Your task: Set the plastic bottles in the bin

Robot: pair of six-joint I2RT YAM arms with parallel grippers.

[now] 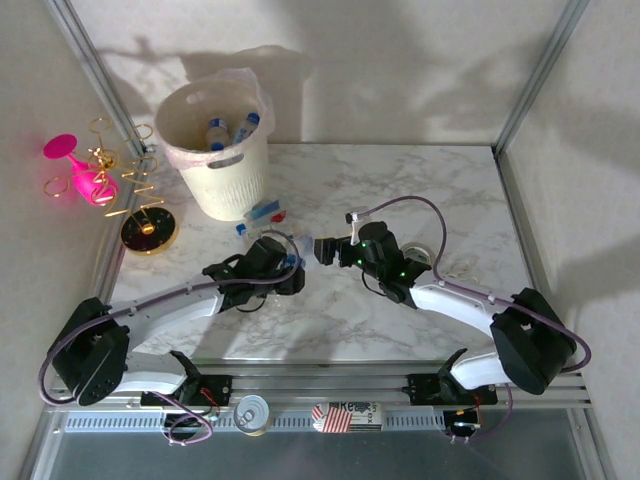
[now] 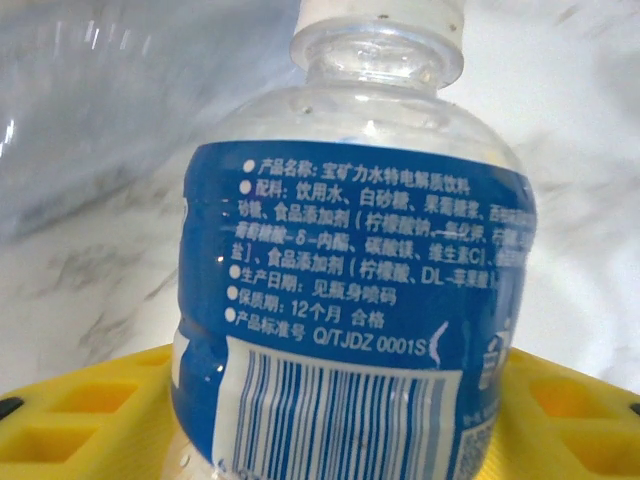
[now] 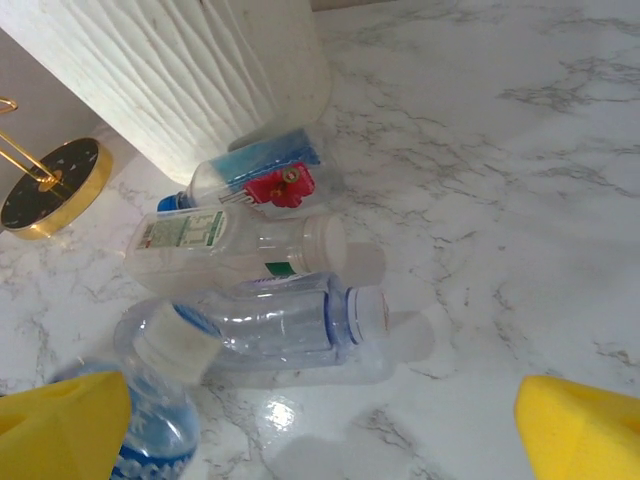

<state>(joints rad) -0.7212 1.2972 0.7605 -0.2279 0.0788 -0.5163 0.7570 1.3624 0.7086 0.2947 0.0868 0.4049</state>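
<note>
Plastic bottles (image 1: 262,215), loose lot: several lie on their sides on the marble table (image 1: 400,180) at the foot of the bin (image 1: 215,175), and a few more are already inside it. Item in hand: blue-labelled bottle (image 2: 350,300), near that cluster. The left gripper (image 1: 292,263) is closed on it, yellow pads (image 2: 90,410) against both flanks of the label; you cannot tell whether it is off the table. The right gripper (image 3: 320,440) stands wide open, holding nothing, facing the cluster. Step, by your best reading: grasp made, carry to come. Your next move calls for a lift clear above the tall rim before crossing over the mouth. Hazards: gold stand (image 1: 150,232) just beside the bin, frame post (image 1: 100,85) to its left, right gripper near your path. Open room lies across the right half of the table.
</note>
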